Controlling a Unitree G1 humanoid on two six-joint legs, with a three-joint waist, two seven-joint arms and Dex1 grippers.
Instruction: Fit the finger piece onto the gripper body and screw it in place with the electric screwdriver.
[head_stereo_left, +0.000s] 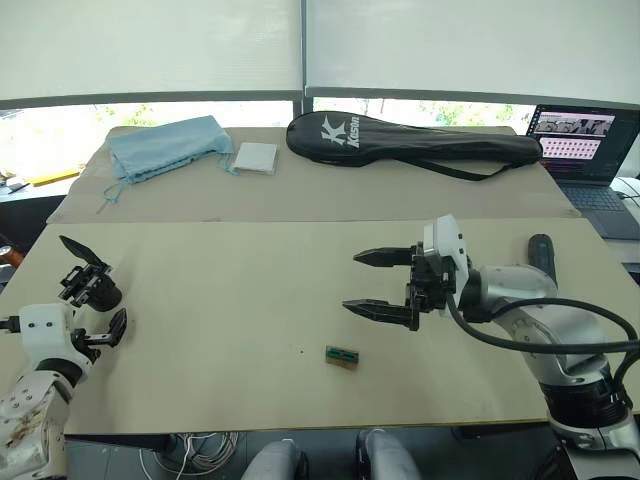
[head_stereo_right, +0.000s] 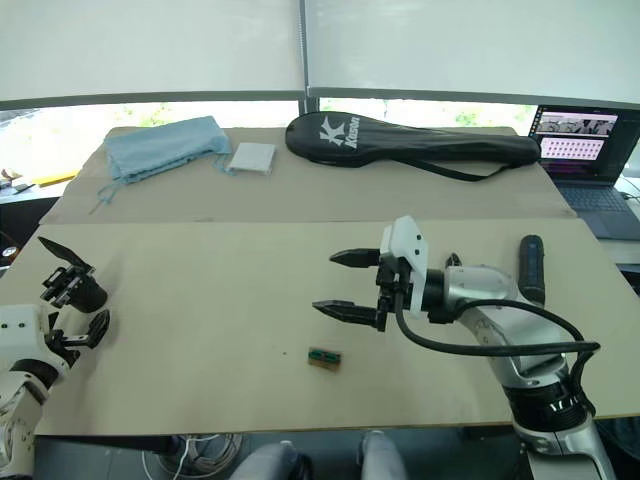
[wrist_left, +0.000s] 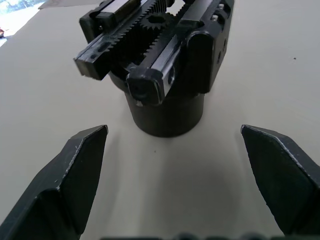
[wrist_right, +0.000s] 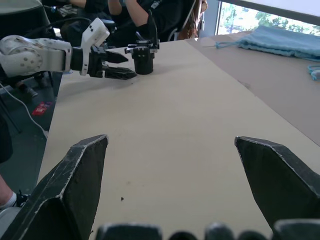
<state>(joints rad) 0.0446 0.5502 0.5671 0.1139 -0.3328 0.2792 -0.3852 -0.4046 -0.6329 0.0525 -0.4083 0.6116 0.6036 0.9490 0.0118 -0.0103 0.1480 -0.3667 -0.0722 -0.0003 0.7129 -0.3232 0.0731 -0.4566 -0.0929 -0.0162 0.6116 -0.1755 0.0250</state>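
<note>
Currently I see the left gripper (head_stereo_left: 95, 300) at the lower left of the head view, jaws spread wide, hovering just beside the gripper body (head_stereo_left: 88, 285) — which stands upright on its cylindrical end on the tan table (head_stereo_left: 240, 300). Left wrist view confirms: the body (wrist_left: 160, 70) sits ahead of the two open fingers (wrist_left: 75, 170), apart from them, its toothed rails and small gear facing the camera.

Right gripper (head_stereo_right: 350, 285) is at centre frame, jaws wide and holding nothing, pointing toward frame left. A small green-topped block (head_stereo_right: 323, 358) lies on the table just below it, near the front edge.

Electric screwdriver (head_stereo_right: 531, 268) lies on the table at right, behind the right forearm, partly hidden in the left eye view.

Far side of the table — black racket bag (head_stereo_left: 410, 142) upper centre, blue cloth (head_stereo_left: 165, 146) upper left, a white pad (head_stereo_left: 255, 158) between them. Laptop (head_stereo_left: 585, 150) at upper right, screen lit.

I cannot make out the finger piece
</note>
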